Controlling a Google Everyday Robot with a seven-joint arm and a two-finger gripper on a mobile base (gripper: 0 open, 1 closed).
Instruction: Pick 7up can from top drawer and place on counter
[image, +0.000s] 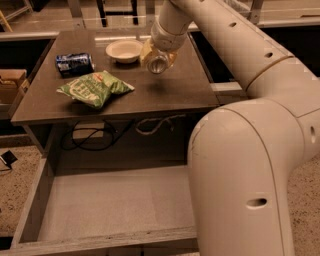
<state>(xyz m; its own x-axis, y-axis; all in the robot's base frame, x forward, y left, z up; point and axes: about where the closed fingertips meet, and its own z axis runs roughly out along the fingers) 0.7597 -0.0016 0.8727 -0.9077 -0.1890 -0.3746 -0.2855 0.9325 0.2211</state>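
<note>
My gripper (157, 56) hangs over the back middle of the counter (185, 87), just right of a white bowl. It is opening to let go of a small slim can, the 7up can (158, 63). The can's round silver end faces the camera and its pale side is mostly hidden by the fingers. The can is a little above the tabletop, with its shadow below it. The top drawer (35, 210) is pulled wide open below the counter. The part of its grey floor that shows is bare, and its right part is hidden behind my arm.
On the counter are a white bowl (124, 50) at the back, a dark blue can (74, 64) lying on its side at the left, and a green chip bag (95, 88) in front of it. Cables (95, 134) hang under the tabletop. My large white arm (250, 165) fills the right side.
</note>
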